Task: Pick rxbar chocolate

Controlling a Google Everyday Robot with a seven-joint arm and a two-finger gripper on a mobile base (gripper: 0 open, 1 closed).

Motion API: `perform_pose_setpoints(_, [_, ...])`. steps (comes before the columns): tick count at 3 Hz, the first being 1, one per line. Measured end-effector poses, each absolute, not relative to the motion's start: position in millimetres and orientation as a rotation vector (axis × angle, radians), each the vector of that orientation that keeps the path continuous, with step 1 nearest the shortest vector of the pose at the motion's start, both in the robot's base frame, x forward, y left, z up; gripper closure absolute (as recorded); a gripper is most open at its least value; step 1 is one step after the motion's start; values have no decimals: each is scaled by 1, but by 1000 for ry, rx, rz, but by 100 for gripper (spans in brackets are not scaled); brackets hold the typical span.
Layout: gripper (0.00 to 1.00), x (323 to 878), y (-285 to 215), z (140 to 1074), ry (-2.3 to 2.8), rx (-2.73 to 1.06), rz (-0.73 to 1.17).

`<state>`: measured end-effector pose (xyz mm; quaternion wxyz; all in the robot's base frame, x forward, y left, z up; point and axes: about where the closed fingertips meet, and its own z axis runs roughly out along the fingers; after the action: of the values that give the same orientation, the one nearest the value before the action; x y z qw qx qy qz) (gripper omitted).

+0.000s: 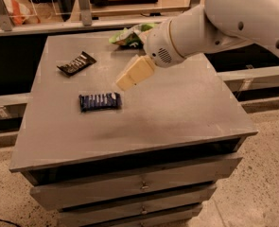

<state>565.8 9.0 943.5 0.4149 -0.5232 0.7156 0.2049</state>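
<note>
The flat black-wrapped rxbar chocolate (76,63) is found near the far left corner of the grey surface (186,108), its long axis slanted, left of the hovering cream hand (124,82), whose state cannot be told.

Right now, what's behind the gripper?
A green and white snack bag, partly covered by the arm. The gripper hovers over the table middle.

Behind the tool (124,82) over the table (186,112), the arm (224,18) partly hides the green snack bag (125,36).
</note>
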Motion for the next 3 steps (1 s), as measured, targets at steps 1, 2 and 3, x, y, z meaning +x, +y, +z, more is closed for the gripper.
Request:
perform_pose_setpoints(1, [0,566,9,944,1798,-1315,515])
perform_pose_setpoints(2, [0,573,20,933,1790,-1288,516])
perform_pose_setpoints(3, [0,603,51,912,1749,-1261,550])
